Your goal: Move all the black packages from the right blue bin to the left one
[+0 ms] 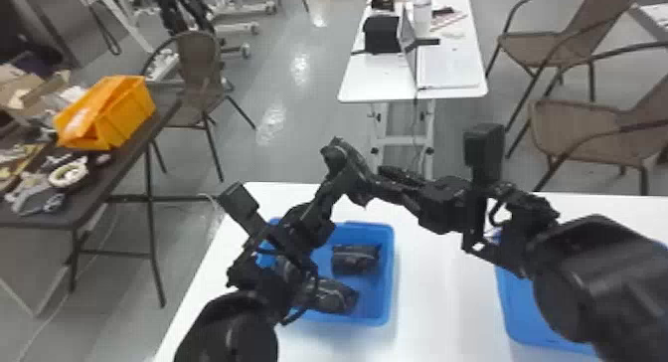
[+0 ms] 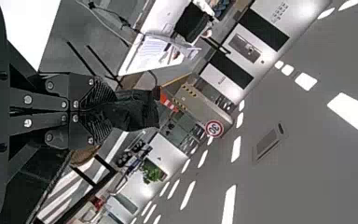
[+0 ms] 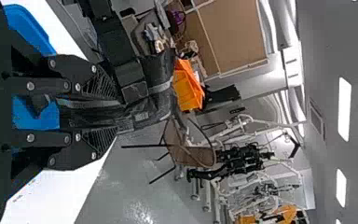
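Note:
Above and behind the left blue bin, both grippers hold one black package between them. My left gripper is shut on its left end, and my right gripper is opening around it from the right. In the left wrist view, the package sticks out past the left gripper. The right wrist view has the package lying between the fingers of the right gripper. Inside the left bin lie a package and another package. The right arm covers much of the right blue bin.
Both bins stand on a white table, with bare tabletop between them. A dark side table with an orange crate is off to the left. Beyond the table are a white desk and several chairs.

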Available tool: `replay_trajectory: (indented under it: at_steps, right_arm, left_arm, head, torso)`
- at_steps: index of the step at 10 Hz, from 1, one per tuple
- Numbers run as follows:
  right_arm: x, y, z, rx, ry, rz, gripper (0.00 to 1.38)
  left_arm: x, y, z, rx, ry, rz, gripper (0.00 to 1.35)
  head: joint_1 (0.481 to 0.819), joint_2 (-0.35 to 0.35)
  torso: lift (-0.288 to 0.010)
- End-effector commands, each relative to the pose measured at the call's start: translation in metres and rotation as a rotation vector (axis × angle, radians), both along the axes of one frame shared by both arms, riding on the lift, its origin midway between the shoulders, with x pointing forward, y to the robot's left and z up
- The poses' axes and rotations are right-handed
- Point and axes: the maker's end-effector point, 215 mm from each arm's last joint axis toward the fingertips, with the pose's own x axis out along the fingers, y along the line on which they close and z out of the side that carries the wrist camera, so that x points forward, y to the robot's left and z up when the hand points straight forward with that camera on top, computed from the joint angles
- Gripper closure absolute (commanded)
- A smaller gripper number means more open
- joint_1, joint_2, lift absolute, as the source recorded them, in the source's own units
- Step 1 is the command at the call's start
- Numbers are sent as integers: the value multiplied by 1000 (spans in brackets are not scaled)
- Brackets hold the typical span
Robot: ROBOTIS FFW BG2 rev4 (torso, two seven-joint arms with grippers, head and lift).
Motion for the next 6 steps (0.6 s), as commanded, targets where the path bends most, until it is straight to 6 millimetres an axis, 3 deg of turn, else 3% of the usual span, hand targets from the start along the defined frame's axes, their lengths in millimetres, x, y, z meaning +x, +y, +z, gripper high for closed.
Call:
replay_trajectory:
  at_steps: [1,2,4,6]
  right_arm:
    - [15,-40,10,-16,-56,-101,-1]
    - [21,-78,4,-9,-48,-194,156]
    - [21,-145,-14,0,-19,-349,355]
    - [12,-181,-29,-7,1,-428,406]
  left_arm:
    - [-1,18,-5,83,-4,36,1213]
    - [-3,40,-11,240,-7,73,1214]
    - [-19,64,-47,508,40,100,1214]
    - [-32,82,-79,805,74,83,1214]
  head:
    - [695,224]
    - [695,211]
    - [695,181]
    - [695,141]
  torso:
    - [0]
    - [0]
    - [0]
    - [0]
